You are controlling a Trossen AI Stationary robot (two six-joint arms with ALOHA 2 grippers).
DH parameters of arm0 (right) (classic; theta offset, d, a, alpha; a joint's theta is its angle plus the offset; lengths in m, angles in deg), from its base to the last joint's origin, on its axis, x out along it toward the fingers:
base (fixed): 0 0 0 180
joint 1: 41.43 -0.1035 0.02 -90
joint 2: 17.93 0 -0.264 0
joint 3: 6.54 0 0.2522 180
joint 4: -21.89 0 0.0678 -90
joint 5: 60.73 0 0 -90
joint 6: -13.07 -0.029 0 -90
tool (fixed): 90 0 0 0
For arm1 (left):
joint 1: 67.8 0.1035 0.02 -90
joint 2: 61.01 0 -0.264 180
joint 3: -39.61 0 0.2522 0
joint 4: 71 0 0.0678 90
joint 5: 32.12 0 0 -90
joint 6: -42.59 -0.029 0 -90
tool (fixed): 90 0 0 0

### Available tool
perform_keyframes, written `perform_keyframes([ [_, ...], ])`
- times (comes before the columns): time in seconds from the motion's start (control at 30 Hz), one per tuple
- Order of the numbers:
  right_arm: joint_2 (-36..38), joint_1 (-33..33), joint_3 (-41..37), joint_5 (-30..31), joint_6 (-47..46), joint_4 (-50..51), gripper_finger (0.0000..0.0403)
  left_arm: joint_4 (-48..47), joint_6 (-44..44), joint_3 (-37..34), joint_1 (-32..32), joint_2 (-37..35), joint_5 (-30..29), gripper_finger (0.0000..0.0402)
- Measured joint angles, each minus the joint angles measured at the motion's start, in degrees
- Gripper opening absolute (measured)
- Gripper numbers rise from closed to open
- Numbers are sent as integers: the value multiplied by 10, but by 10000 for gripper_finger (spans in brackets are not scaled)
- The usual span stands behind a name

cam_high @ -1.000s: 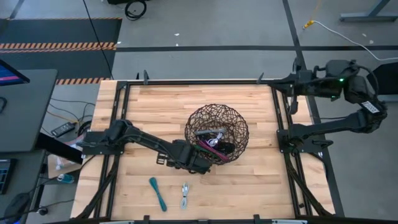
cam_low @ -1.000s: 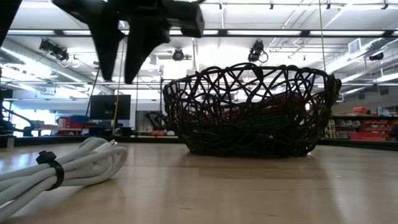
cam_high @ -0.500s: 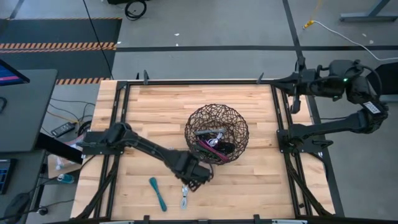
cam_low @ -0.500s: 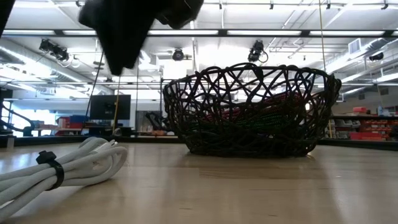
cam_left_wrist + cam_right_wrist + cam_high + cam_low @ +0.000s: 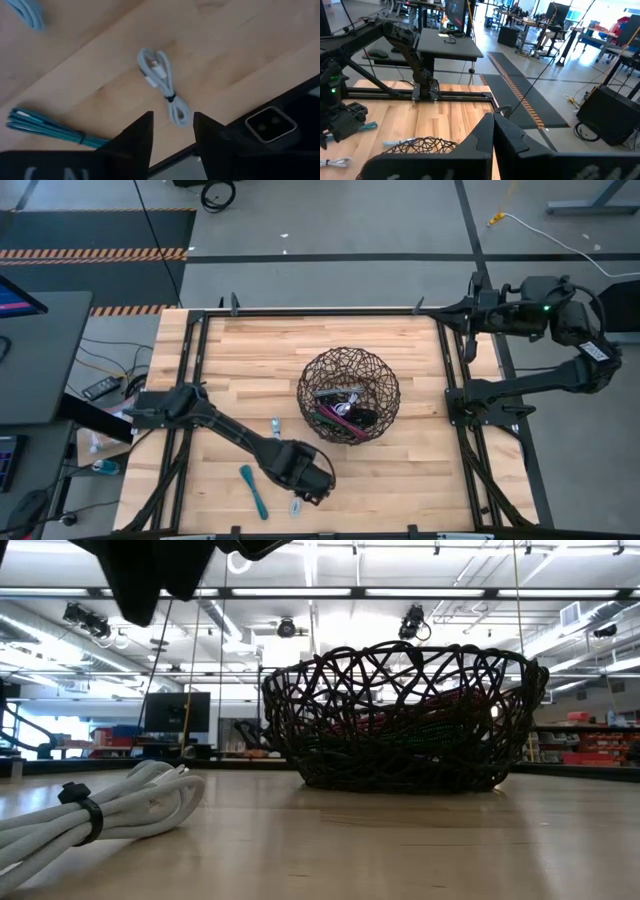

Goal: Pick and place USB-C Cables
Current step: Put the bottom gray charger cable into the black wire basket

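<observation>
A round basket (image 5: 349,395) of dark woven wire sits mid-surface on pale butcher-block wood (image 5: 250,360), holding several coiled cables in maroon, black and grey. Three more tied bundles lie outside it near the front edge: a white one (image 5: 163,85) below the left gripper (image 5: 171,131), whose jaws stand apart and empty, a braided teal one (image 5: 254,490) beside it, and a pale blue one (image 5: 275,425) nearer the basket. The right gripper (image 5: 493,131) waits off the far right corner, jaws pressed together.
</observation>
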Motion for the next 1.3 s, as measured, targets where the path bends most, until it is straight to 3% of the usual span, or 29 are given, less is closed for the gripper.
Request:
perform_keyframes([
  [0.17, -3, 0, 0, -1, 0, 0, 20, 5, 21, 1, -4, 23, -19, 176],
  [0.37, -3, 0, 0, -15, 0, -1, 16, 7, 34, 1, -5, 63, 34, 213],
  [0.57, -3, 0, 0, -20, 1, -1, 15, 38, 64, 0, -2, 76, 41, 234],
  [1.1, 4, 0, 0, -21, 4, -7, 13, 52, 105, 0, -2, 107, 6, 233],
  [1.3, 9, 0, 0, -21, 6, -10, 13, 75, 126, 0, -3, 116, 10, 201],
])
